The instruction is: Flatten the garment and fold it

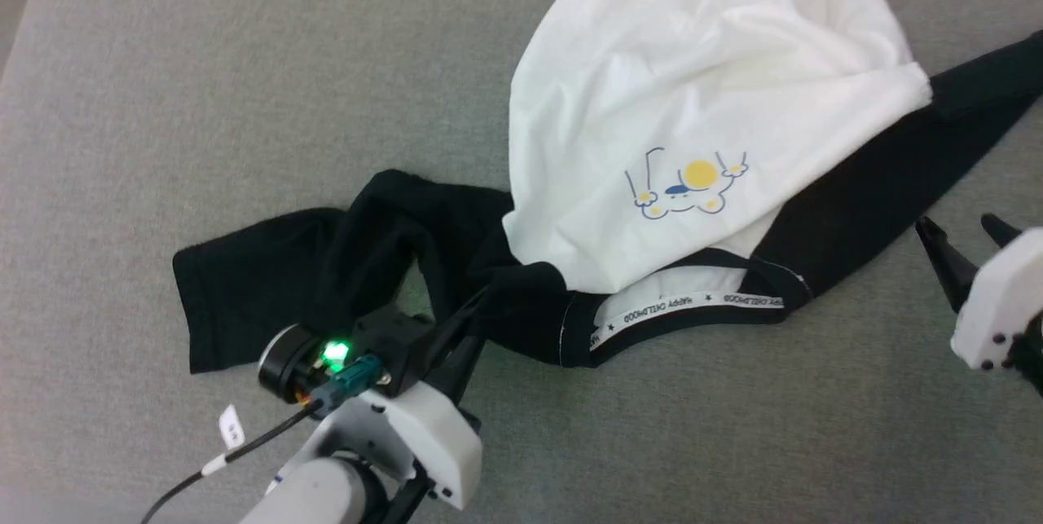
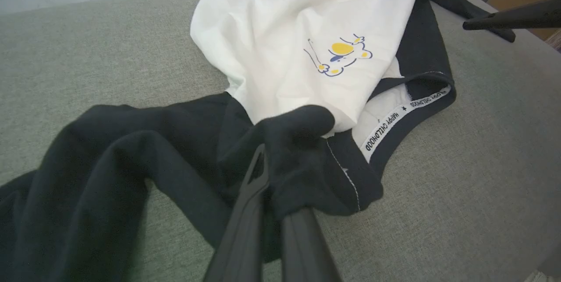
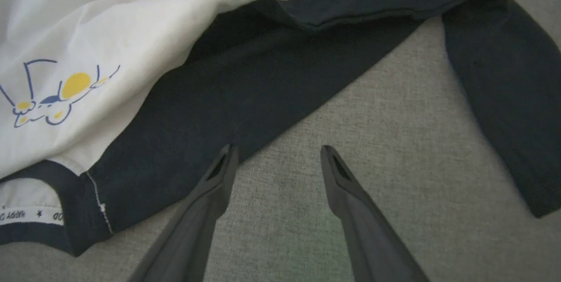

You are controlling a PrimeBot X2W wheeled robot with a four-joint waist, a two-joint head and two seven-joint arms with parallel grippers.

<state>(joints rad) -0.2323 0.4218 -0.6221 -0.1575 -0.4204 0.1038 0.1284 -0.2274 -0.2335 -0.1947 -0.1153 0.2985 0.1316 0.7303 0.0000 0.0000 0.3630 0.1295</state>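
Garment lies crumpled on the bench, white body toward 1 o'clock, with left gripper fingers pinching its black shoulder fold at 7 o'clock and right gripper fingers spread, empty, at 3 o'clock; recommended: grip the opposite shoulder, then draw apart evenly.

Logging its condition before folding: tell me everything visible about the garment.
The garment is a white, cotton-looking T-shirt with black sleeves, black neck trim, a printed white neck tape and a yellow-and-blue print. It lies crumpled on the grey surface, sleeves spread to both sides. The left gripper is shut on black fabric near the collar; the open right gripper is beside the other sleeve.
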